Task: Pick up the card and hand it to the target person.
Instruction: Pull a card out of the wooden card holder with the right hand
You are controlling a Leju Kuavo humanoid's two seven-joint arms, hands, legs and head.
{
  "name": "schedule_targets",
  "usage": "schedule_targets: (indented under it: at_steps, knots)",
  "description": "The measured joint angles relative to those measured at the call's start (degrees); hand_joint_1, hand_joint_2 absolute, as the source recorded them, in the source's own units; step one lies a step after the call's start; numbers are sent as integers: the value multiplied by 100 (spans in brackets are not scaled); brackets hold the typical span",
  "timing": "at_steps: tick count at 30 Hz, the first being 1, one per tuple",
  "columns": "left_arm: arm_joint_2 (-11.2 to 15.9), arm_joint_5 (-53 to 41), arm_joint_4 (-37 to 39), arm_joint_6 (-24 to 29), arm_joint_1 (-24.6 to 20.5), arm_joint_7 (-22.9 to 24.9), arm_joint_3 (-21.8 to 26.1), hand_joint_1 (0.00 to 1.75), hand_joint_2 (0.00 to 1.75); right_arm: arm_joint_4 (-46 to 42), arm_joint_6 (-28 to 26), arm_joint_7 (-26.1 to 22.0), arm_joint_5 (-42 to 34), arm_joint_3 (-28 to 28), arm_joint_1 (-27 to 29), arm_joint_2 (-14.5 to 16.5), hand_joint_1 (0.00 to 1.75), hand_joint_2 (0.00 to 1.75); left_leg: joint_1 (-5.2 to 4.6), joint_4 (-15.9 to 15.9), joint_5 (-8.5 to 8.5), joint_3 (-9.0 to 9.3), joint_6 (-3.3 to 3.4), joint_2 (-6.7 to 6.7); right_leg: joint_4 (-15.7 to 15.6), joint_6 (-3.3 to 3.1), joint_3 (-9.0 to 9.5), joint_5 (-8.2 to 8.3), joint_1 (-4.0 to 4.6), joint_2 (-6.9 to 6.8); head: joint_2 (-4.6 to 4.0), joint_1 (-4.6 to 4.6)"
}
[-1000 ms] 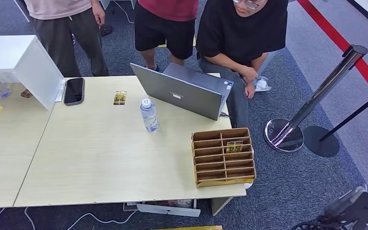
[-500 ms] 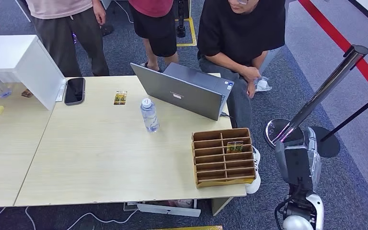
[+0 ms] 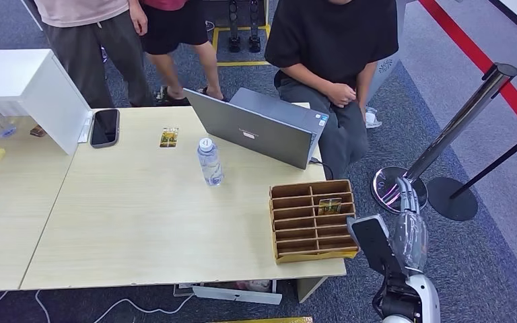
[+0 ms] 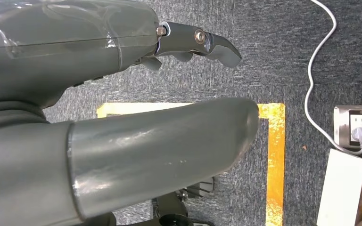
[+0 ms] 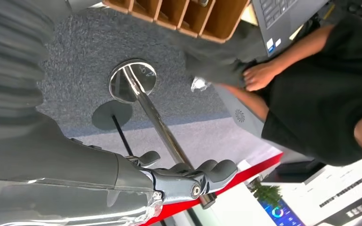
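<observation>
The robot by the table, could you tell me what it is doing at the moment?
Its right hand is raised beside the wooden organizer, open and holding nothing. A card stands in one of the organizer's compartments, untouched, and another card lies flat near the phone. Three people wait behind the table, one seated by the laptop.

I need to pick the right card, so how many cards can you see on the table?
2. One card lies flat on the table between the phone and the laptop; another card stands in the wooden organizer. More may be hidden in its compartments.
</observation>
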Motion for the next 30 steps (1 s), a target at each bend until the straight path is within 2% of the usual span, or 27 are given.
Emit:
schedule_targets:
  at_steps: [14, 21, 30]
  knots:
    - [2, 25, 2, 26, 0, -5, -101, 0, 0, 0, -117, -65, 54, 259, -15, -97, 0, 175, 0, 0, 0, 1, 0, 0, 0, 0, 0, 0, 0, 0, 0, 0]
    - [3, -5, 2, 410, 0, -174, -233, 0, 0, 3, -120, -298, 133, 268, 56, 16, 0, 175, 0, 0, 0, 1, 0, 1, 0, 0, -1, 0, 0, 1, 0, 0]
    - [4, -23, 2, 410, -1, -168, -434, 0, 0, 84, -58, 224, 580, 333, -151, 55, 0, 175, 0, 0, 0, 0, 0, 2, 0, 1, -1, 0, 0, 2, 0, 0]
